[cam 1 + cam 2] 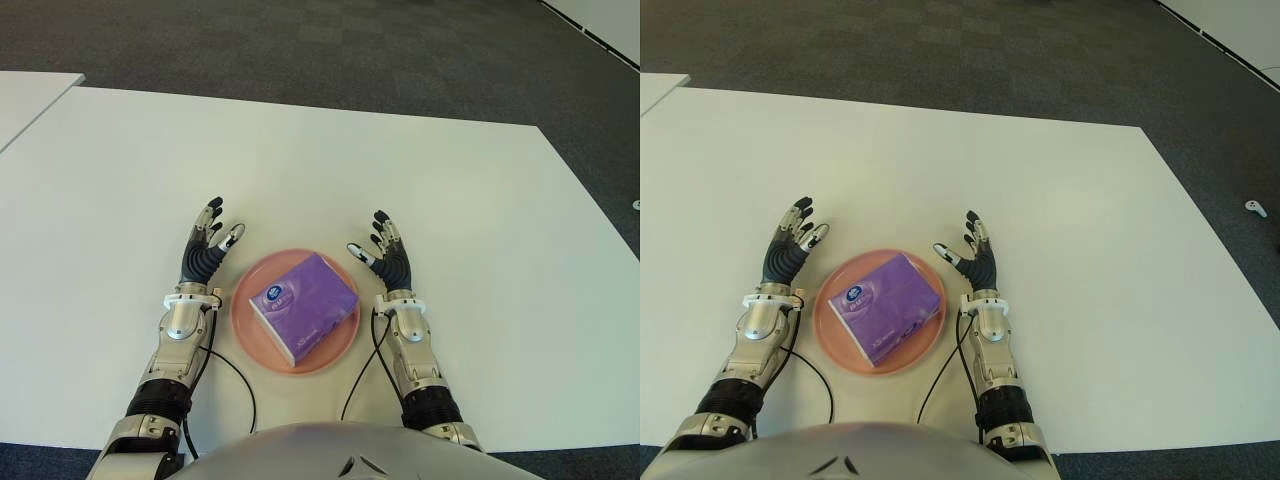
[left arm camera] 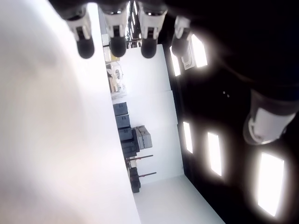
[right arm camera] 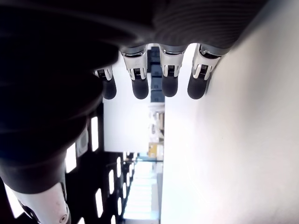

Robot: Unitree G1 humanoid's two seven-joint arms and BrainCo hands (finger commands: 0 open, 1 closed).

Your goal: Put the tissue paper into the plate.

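A purple pack of tissue paper [image 1: 304,305] lies in the round pink plate [image 1: 244,315] on the white table, close in front of me. My left hand [image 1: 208,244] shows just left of the plate, fingers spread and holding nothing. My right hand [image 1: 386,255] shows just right of the plate, also with fingers spread and nothing in it. Neither hand touches the pack. Each wrist view shows the table surface, the room beyond and straight fingertips, with nothing between them.
The white table [image 1: 450,200] spreads wide around the plate. Dark carpet lies beyond its far edge. Another white table's corner [image 1: 30,95] shows at the far left. Black cables [image 1: 235,375] run from both wrists along the table near my body.
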